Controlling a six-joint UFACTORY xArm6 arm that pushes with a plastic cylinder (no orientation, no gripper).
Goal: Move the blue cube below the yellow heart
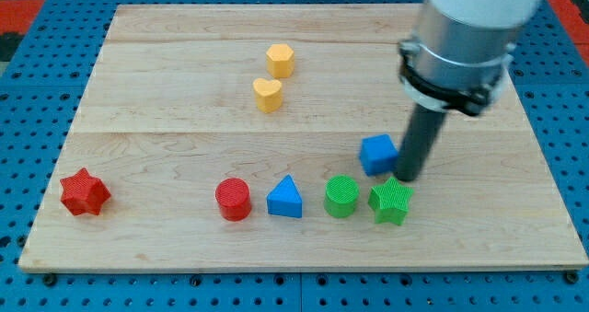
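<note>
The blue cube sits on the wooden board toward the view's right, a small solid block with crisp edges, seen slightly corner-on. My tip is just beside it on the view's right, touching or nearly so; I can't tell for certain from here. There's no hand on this rig to open or close: the rod is bare and holds nothing.

The yellow heart lies well apart, toward the view's upper left of the cube, with a yellow hexagon-like block just above it. So the cube lies leftward of my tip, and the goal spot under the heart is further left still. I judge a leftward push suits this placement.

Close below the cube are the green star and green cylinder, then the blue triangle, red cylinder and, far left, a red star.
</note>
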